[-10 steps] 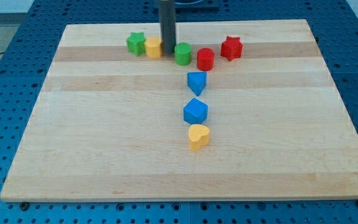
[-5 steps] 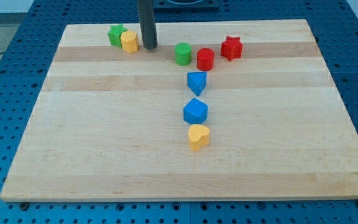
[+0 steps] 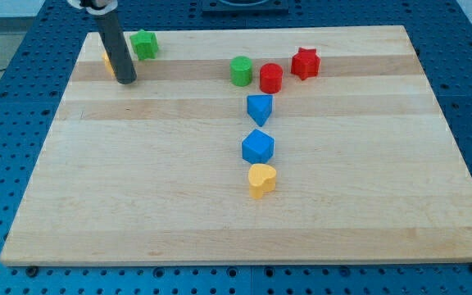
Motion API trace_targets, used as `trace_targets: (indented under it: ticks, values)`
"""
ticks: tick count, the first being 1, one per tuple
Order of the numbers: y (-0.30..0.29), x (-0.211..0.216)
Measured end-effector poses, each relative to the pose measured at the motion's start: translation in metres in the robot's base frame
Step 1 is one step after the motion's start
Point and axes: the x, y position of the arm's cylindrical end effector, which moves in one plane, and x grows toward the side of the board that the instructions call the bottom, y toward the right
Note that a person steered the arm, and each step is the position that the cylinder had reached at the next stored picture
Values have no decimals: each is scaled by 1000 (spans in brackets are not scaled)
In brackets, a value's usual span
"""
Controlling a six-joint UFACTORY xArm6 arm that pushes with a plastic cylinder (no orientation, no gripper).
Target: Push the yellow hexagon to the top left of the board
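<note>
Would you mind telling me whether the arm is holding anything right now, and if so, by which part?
Nothing is held. The rod has no jaws; my tip rests on the board beside the yellow hexagon, mostly hidden behind the rod at the view's top left.

The board's left and bottom stretches lie open. Obstacles: a green star near the top left; a green cylinder, red cylinder and red star clustered top centre; below them a blue block, blue cube and yellow heart in a column.

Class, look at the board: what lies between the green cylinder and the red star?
In the camera view, the red cylinder lies between the green cylinder and the red star, slightly nearer the view's bottom.
</note>
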Motion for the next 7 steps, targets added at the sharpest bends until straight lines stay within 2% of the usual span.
trace_targets:
  ticks: [1,3,7]
  values:
    - [14,-20]
    - [-2,-48]
    - [-4,-47]
